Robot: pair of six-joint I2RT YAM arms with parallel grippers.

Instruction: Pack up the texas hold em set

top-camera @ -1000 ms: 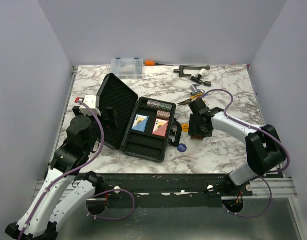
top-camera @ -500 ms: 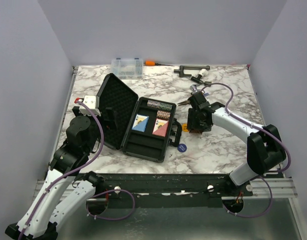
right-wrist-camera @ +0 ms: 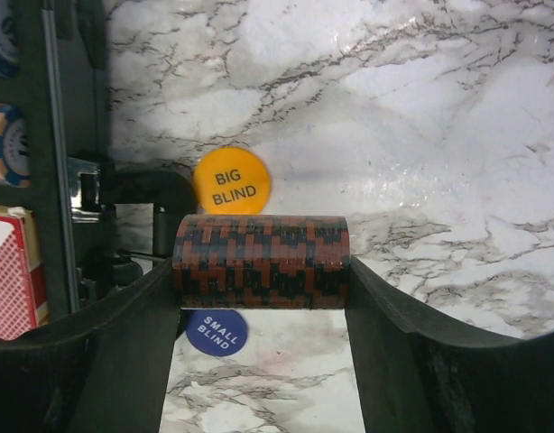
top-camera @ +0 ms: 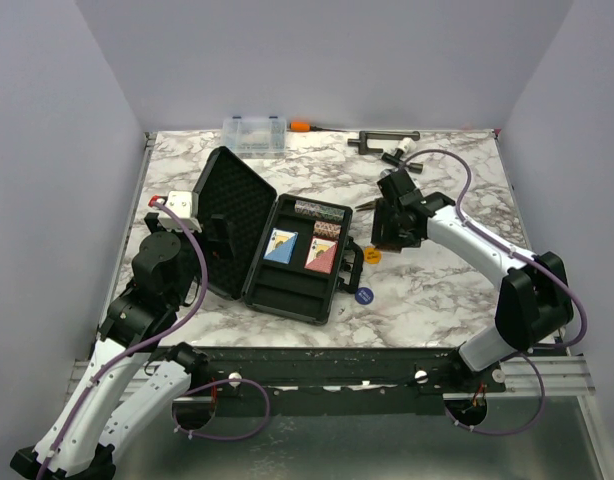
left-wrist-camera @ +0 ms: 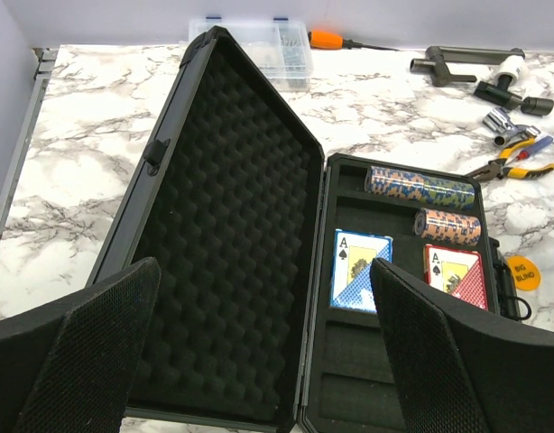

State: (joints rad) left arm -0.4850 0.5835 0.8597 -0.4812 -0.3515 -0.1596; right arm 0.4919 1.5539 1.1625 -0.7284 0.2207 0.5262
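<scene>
Your right hand (right-wrist-camera: 259, 281) grips the chip roll (right-wrist-camera: 261, 257), left hand (left-wrist-camera: 263, 271) wide open. Keep it level toward the case (top-camera: 287, 292) at 9 o'clock.

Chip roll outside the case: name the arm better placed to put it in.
Right. The right hand grips the chip roll beside the open case; the left hand hangs open and empty over the lid.
</scene>
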